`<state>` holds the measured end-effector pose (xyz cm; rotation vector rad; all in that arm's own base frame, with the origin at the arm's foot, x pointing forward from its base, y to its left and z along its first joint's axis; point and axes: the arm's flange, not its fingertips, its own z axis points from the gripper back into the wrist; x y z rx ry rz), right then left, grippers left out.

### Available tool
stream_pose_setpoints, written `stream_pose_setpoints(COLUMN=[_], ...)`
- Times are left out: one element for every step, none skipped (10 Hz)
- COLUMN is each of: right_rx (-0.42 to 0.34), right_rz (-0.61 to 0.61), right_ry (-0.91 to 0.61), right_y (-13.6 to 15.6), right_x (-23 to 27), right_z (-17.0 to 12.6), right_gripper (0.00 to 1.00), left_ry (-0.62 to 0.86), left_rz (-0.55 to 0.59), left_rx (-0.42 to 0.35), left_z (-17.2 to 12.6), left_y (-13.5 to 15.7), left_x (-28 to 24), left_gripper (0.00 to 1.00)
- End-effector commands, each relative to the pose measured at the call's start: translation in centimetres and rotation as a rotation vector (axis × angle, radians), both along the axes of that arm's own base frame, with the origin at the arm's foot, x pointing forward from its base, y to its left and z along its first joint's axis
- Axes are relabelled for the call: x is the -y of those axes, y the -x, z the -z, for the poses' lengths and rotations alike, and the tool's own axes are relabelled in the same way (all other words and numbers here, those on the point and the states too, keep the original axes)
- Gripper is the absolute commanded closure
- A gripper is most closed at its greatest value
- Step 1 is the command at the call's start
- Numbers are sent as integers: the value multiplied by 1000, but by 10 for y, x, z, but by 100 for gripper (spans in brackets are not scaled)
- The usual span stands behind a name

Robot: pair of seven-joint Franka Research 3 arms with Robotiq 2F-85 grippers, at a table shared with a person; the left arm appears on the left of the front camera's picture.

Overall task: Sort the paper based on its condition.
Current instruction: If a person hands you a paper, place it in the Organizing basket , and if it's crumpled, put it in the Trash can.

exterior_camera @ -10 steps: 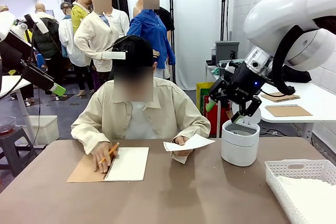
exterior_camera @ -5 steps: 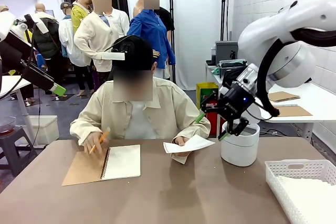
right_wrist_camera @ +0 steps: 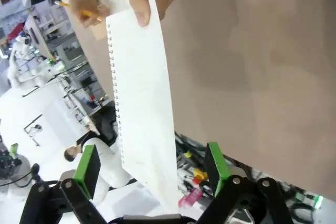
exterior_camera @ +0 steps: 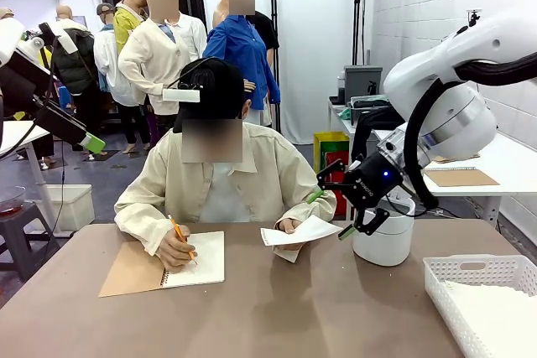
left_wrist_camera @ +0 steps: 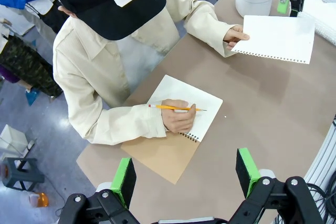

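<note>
A single sheet of the paper (exterior_camera: 309,229) is held out by the person's hand (exterior_camera: 289,225), just off the surface and just to the robot's left of the white canister (exterior_camera: 383,239). The sheet looks flat and uncreased, with a row of binding holes along one long edge. The right gripper (exterior_camera: 331,213) is placed between the canister and the sheet, its jaws spread wide. In the right wrist view the sheet's free end is seen running in between the green pads, though whether either pad touches it cannot be told. The left gripper (left_wrist_camera: 185,170) is held high and well apart from the canister, above the notebook (left_wrist_camera: 163,156) on which the person's other hand (left_wrist_camera: 178,120) is set with a pencil (left_wrist_camera: 176,108). Its jaws are likewise apart and empty. What appear to be more white sheets lie in the slotted basket (exterior_camera: 474,262) on the canister's other side.

The sheet is judged to be very light, limp and easily creased or torn, most of all at the perforated edge. It would best be pinched on the plain free end, away from the holes and the person's fingers, with the pads closed squarely so that it is not buckled.
</note>
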<state>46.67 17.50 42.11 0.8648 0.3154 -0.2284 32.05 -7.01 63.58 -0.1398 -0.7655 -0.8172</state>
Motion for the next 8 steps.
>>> stream_pose_setpoints(right_rx=[-53, -62, -76, -83, -80, -89, -91, -118], right_rz=[25, 26, 13, 11, -1, 22, 18, 18], right_ry=[-94, -107, -96, -82, -73, -71, -69, -91], right_y=[1, -1, 1, 2, 1, 1, 2, 2], right_x=[-8, -10, -12, -14, -15, -14, -16, -14], right_z=[20, 25, 28, 30, 31, 27, 28, 27], right_gripper=[0, 0, 0, 0, 0, 0, 14, 34], left_ry=[-4, -4, -4, -4, -4, -4, -4, -4], left_rz=[2, 2, 2, 2, 2, 2, 2, 2], left_rx=[4, 4, 4, 4, 4, 4, 4, 4], left_z=[0, 0, 0, 0, 0, 0, 0, 0], left_y=[0, 0, 0, 0, 0, 0, 0, 0], left_x=[-1, -1, -1, -1, -1, -1, -1, -1], left_gripper=[0, 0, 0, 0, 0, 0, 0, 0])
